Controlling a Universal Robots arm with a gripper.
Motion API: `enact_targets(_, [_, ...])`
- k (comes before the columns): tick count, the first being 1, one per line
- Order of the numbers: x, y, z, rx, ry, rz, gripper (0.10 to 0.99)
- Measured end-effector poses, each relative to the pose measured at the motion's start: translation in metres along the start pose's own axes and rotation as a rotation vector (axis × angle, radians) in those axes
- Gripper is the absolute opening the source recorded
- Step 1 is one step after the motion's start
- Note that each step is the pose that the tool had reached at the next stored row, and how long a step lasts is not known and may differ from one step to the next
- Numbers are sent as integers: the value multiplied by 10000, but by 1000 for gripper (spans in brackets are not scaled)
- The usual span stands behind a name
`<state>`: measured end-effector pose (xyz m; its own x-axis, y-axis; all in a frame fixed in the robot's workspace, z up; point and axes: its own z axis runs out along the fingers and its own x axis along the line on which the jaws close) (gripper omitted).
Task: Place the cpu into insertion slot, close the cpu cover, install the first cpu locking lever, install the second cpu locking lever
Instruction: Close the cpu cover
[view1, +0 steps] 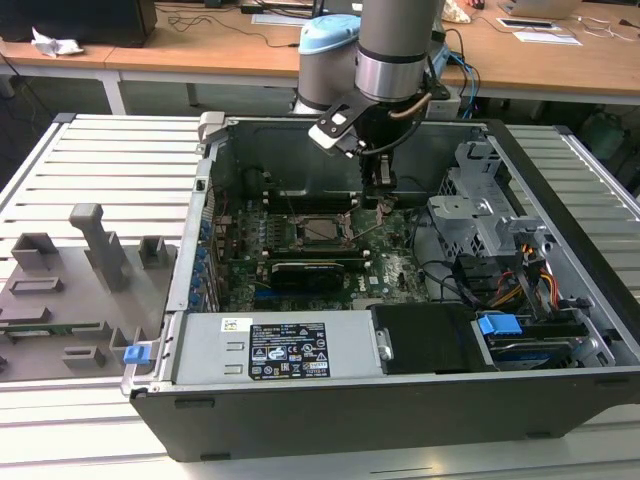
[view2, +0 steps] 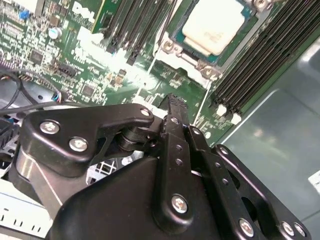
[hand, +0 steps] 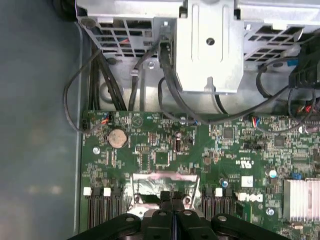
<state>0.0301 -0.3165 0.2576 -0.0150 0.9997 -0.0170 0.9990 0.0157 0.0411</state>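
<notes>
Tool (view2: 174, 101) (pinched closed) hangs near seated cpu (view2: 220, 25).

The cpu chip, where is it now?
In the second wrist view, the small pale silver square cpu sits in the metal-rimmed insertion slot on the green motherboard, between long black memory slots.

The motherboard (view2: 165, 82) is your usual green with fine pale print all over, and the cpu (view2: 216, 24) sitting on it has a pale silver-beige top. The memory slots (view2: 252, 62) on the board are black with white end latches (view2: 220, 110), the gripper (hand: 171, 196) over the board is black with silvery screws (view2: 179, 203), and the drive cage (hand: 207, 45) past the board's edge is bare silver-grey with black cables (hand: 107, 80).
</notes>
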Motion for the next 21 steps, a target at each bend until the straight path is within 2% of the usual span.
enact_targets(6, [-2,161,9,15,1,0,106])
enact_targets(10, [-2,219,16,15,0,1,106])
enact_targets(15, [-1,333,48,60,-5,-1,106])
enact_targets(17, [-1,369,77,80,-5,-1,106])
enact_targets(20, [1,368,172,94,-5,-1,106])
enact_targets(21, [1,368,175,102,-5,-1,106])
